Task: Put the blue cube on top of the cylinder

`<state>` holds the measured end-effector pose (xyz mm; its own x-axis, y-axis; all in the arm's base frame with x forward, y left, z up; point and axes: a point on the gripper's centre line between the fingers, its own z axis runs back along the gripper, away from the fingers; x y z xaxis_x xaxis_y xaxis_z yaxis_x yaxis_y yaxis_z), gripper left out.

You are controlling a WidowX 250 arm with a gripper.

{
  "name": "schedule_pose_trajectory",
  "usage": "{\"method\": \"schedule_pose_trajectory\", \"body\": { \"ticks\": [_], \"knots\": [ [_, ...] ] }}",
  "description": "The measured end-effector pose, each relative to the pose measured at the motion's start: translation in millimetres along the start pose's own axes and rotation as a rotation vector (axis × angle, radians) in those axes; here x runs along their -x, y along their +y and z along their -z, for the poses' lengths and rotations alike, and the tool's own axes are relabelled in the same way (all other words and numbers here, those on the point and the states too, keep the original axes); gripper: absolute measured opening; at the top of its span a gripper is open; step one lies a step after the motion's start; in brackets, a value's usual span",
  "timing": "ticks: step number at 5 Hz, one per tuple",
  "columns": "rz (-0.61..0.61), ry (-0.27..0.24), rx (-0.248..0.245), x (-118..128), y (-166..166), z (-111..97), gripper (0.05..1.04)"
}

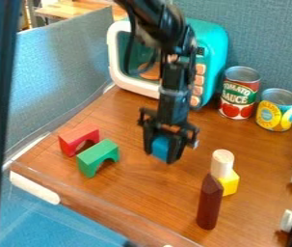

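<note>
Blue sits between the black gripper's (162,149) two fingers: we see the cube (160,146) clamped there, a finger against each side, though whether it hangs free of the wooden table (135,193) we cannot tell. The pale cylinder (222,163) stands upright and appears to rest on the yellow block (229,185), with the dark pointed block (210,202) close beside it.

We judge the step in hand to be carrying the cube across, and that stack is where we expect trouble. If we travel too low, the cube or a finger could clip the cylinder and tip it off its base. The dark block's raised point could catch us too if we swing wide. The cylinder's top is narrow, so an off-centre or tilted release could let the cube slide off, and pressing down hard could shift the yellow block underneath.
</note>
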<state>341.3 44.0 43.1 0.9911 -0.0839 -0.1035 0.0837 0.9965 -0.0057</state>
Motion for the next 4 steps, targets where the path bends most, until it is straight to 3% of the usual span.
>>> {"method": "schedule_pose_trajectory", "body": {
  "ticks": [2,4],
  "knots": [
    [-0.015,-0.078,0.001,13,-11,-39,0.611],
    [0.107,-0.125,0.01,13,-50,-62,0.611]
  ]
}}
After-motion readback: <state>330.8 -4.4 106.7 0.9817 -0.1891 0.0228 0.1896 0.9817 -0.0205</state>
